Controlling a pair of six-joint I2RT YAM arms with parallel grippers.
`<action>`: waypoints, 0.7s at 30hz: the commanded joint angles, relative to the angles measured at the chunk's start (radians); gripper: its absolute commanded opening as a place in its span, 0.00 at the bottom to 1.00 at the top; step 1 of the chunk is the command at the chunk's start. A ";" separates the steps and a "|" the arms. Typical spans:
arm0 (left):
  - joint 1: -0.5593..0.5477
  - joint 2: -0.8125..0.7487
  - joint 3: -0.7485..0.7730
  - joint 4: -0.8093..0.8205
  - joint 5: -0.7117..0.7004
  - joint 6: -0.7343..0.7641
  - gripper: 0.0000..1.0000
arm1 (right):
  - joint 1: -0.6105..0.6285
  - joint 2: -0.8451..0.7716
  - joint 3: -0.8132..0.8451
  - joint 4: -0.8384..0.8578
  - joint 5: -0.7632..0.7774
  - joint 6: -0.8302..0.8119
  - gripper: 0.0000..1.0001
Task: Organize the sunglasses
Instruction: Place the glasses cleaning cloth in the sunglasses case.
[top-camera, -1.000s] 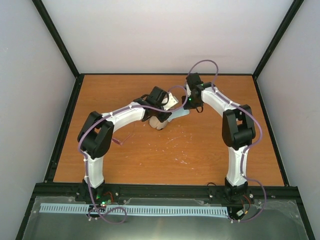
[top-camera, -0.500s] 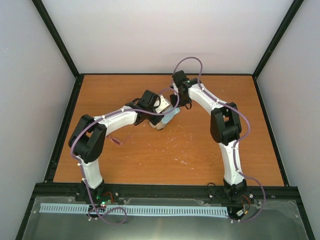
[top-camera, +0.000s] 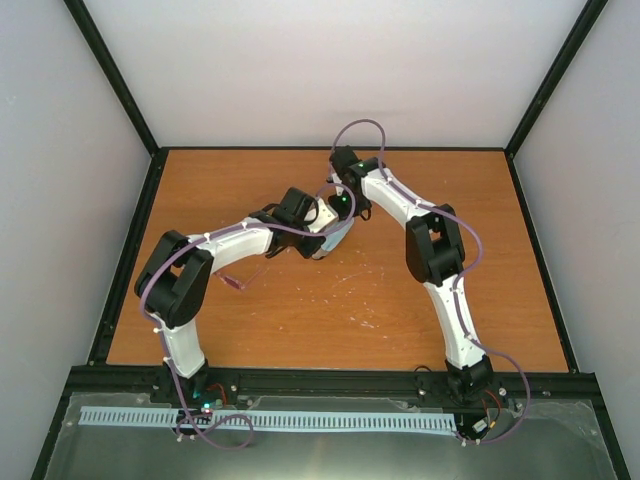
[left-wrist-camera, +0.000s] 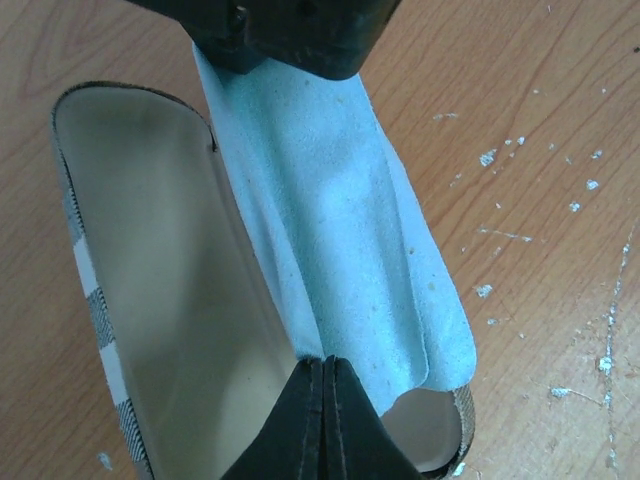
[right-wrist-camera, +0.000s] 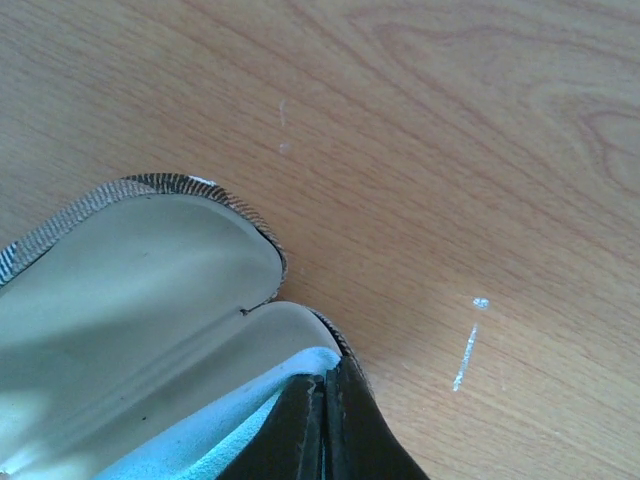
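Sunglasses (top-camera: 232, 283): thin pinkish-red sliver lying on the table (top-camera: 400, 300), well apart from the case (left-wrist-camera: 160, 250).
Left gripper (left-wrist-camera: 325, 365): fingers pinch the blue cloth (left-wrist-camera: 340, 230) over the open case.
Right gripper (right-wrist-camera: 322, 385): fingers pinch the blue cloth's far end.

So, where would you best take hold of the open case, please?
Probably the long outer rim of the case, on its empty half, from above: one finger inside, one outside. That wall is thin and bare; the cloth covers the other half.

Two arms, the left arm (top-camera: 235, 238) and right arm (top-camera: 395, 200); one open case (left-wrist-camera: 150, 250); one pale blue cloth (left-wrist-camera: 340, 220); one pair of sunglasses (top-camera: 232, 283)
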 joint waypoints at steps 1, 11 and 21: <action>0.007 -0.010 -0.010 -0.021 0.033 -0.022 0.00 | 0.001 0.030 0.040 -0.014 0.030 -0.021 0.03; 0.007 0.032 -0.009 -0.032 0.054 -0.025 0.00 | 0.014 0.061 0.040 -0.010 0.024 -0.024 0.03; 0.007 0.060 -0.011 -0.040 0.045 -0.013 0.00 | 0.023 0.081 0.035 -0.018 0.022 -0.021 0.03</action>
